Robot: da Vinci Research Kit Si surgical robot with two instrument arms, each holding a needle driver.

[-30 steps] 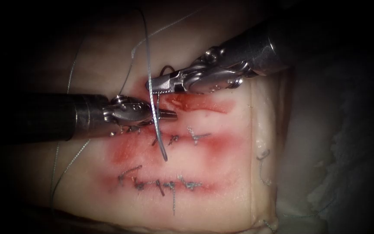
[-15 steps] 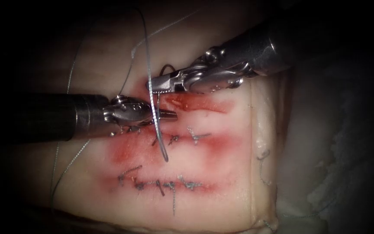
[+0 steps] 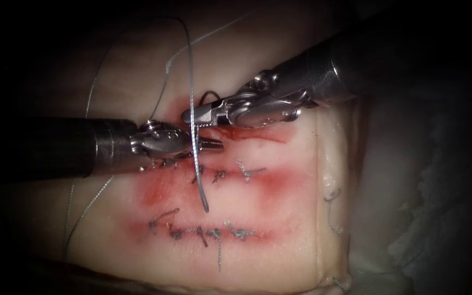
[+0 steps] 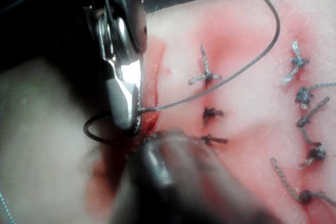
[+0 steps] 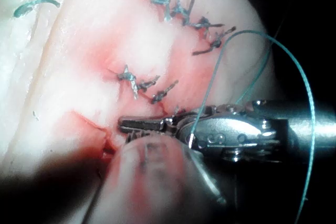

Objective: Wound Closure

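Since a second ago the right tool (image 3: 189,116) has come down and slightly left, so its tip now sits closer to the left tool (image 3: 214,145); the thread loop has shifted with it, its bottom bend a little lower.

Right tool: jaws closed on the needle near its thread end. A loop of thread hangs down from that grip and crosses in front of the left tool's jaws; the needle is the small dark arc just behind the right jaws, not in the tissue (image 3: 279,207).

Left tool: jaws look closed and appear to hold nothing, but the thread loop crosses them in the endoscope view, so contact is uncertain.

Thread (image 3: 184,49) drops from the needle's held end, bends in a low loop, then rises and arcs up and left.

Open cut (image 3: 258,134) with red fluid just below the right tool; two sutured rows (image 3: 208,232) lower down.
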